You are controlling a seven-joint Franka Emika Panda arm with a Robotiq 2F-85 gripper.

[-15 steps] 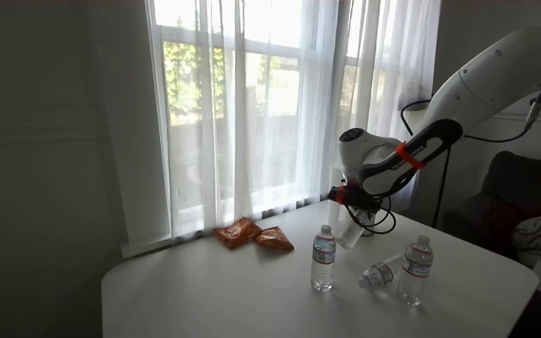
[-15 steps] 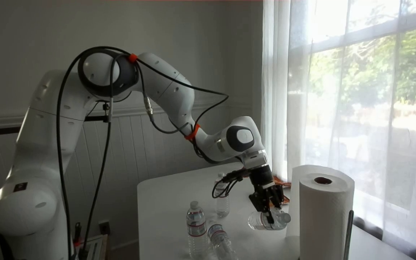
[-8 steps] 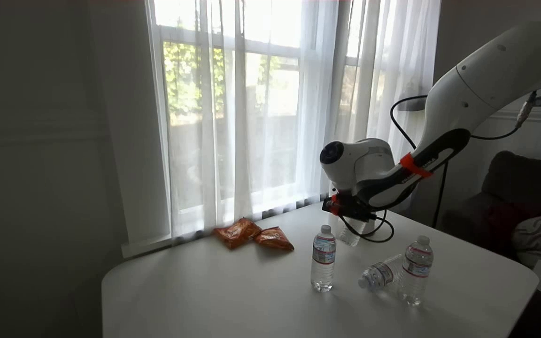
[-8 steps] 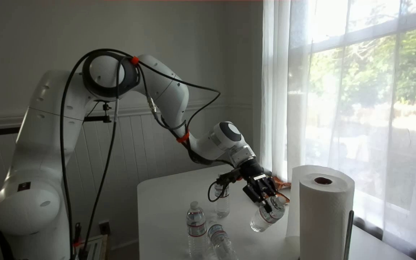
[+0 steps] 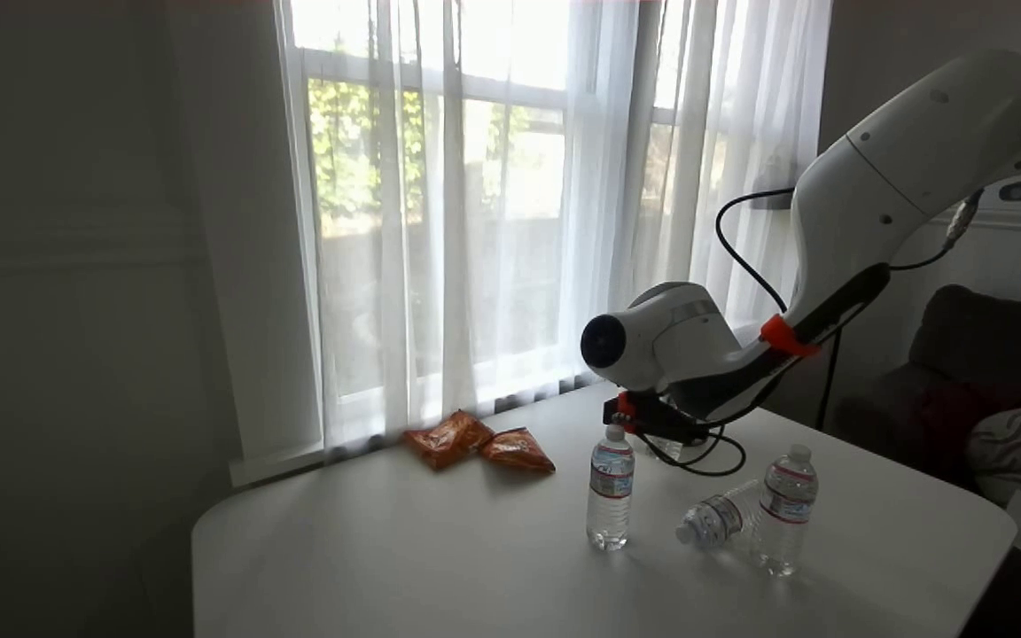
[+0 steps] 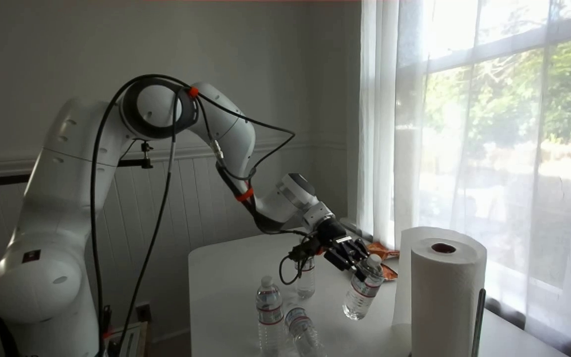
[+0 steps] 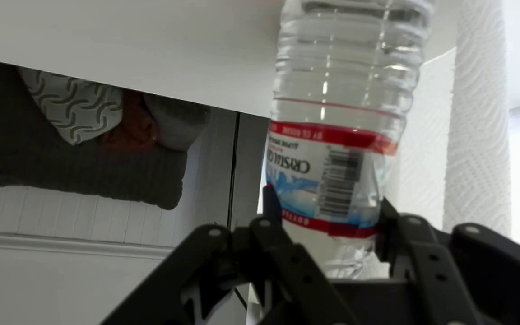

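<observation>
My gripper [image 7: 327, 208] is shut on a clear plastic water bottle [image 7: 339, 76] with a red, white and blue label, its fingers on either side of the label's lower band in the wrist view. In an exterior view this held bottle [image 6: 359, 300] leans, cap upward; whether its base touches the table I cannot tell. Elsewhere it is mostly hidden behind the wrist. Two similar bottles stand upright, a nearer one [image 5: 610, 505] and a right-hand one [image 5: 783, 518]. Between them, a third bottle [image 5: 713, 519] lies on its side, close against the right-hand one.
A paper towel roll [image 6: 446, 302] stands upright beside the held bottle. Two orange snack packets [image 5: 450, 439] lie by the window. A sheer curtain [image 5: 519, 266] hangs along the white table's [image 5: 386, 549] far edge. Cables loop from the wrist.
The wrist has tilted over, swinging the held bottle from nearly level to a steep lean with its cap up. The grip has stayed closed; the other bottles have not moved.
</observation>
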